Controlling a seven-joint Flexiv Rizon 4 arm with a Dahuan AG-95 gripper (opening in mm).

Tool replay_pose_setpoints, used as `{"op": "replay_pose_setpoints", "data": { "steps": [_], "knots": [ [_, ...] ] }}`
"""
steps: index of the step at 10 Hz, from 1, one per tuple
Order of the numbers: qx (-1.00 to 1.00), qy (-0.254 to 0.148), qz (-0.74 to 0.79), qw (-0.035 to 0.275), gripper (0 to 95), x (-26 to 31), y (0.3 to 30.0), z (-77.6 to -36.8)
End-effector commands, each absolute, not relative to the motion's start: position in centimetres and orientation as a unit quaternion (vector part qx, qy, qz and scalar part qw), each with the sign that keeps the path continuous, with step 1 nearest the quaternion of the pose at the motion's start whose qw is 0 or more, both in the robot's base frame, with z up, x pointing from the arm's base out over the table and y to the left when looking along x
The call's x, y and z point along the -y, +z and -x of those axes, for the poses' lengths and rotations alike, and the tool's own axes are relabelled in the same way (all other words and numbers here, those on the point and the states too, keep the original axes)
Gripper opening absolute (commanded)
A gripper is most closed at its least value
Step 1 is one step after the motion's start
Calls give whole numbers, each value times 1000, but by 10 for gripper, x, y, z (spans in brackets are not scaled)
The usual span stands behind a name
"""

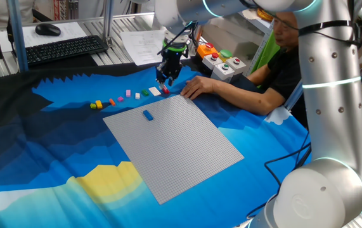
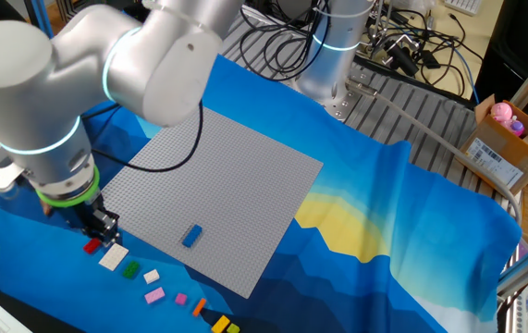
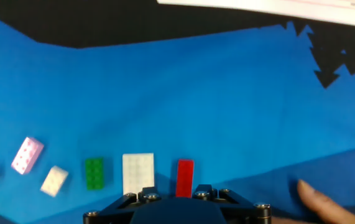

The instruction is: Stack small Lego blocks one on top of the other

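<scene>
On the blue cloth (image 1: 54, 158) — grey baseplate (image 1: 174, 142), keyboard (image 1: 63, 49) behind.

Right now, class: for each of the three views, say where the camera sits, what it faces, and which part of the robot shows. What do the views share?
One fixed view: from beside the arm's base, facing the grey baseplate, keyboard and a seated person; arm and gripper show.
The other fixed view: from the opposite side, high, facing the arm's base; arm, gripper.
Hand view: on the hand, looking down at the blue cloth; the gripper's fingers show.
Shared: red block, white block.
</scene>
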State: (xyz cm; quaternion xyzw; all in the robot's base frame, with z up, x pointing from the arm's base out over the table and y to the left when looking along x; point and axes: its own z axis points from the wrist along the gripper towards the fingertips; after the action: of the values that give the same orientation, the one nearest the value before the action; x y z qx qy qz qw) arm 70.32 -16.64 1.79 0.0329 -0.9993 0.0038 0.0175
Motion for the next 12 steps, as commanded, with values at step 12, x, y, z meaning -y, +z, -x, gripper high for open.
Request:
{"op": "replay_pose_setpoints", "data": {
  "steps": [12],
  "knots": [
    [999,-2,-39,20,0,163,14,-701]
  ]
}}
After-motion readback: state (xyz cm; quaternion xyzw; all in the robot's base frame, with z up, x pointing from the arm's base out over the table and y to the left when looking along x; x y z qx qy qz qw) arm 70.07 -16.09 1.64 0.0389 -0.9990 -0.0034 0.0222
